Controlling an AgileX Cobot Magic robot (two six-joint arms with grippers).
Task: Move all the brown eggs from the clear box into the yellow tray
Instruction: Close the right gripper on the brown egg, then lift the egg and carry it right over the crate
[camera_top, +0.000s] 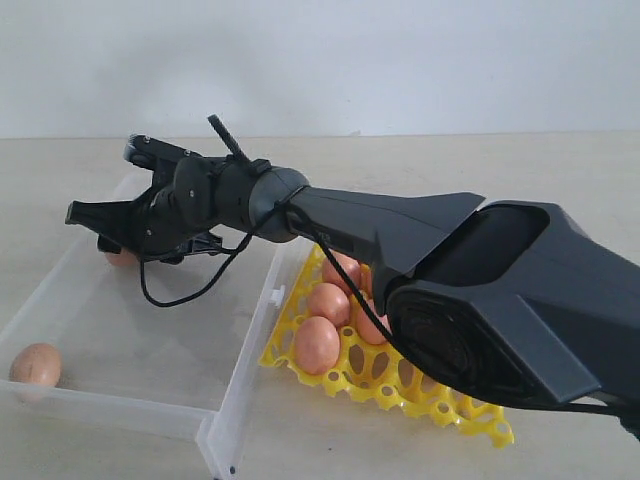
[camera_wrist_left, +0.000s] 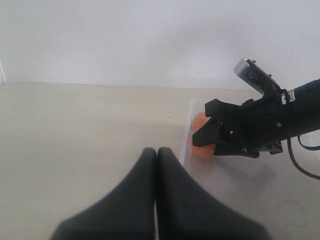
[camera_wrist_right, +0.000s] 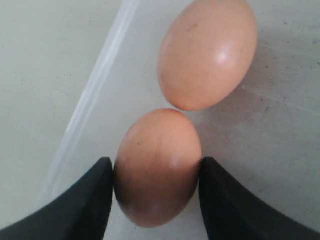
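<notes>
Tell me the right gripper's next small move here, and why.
Probably close gently on the smooth brown oval egg: the right gripper flanks it closely, but a firm grip is not evident, and it lies on the floor of the clear plastic box against a second brown egg.

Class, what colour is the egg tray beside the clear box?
The egg tray is bright yellow; exterior view.

Beige table (camera_top: 560, 170), white wall (camera_top: 400, 60)

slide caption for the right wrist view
Right gripper flanks a smooth brown oval egg inside the shallow clear plastic box, a second brown egg at its tip.
</notes>
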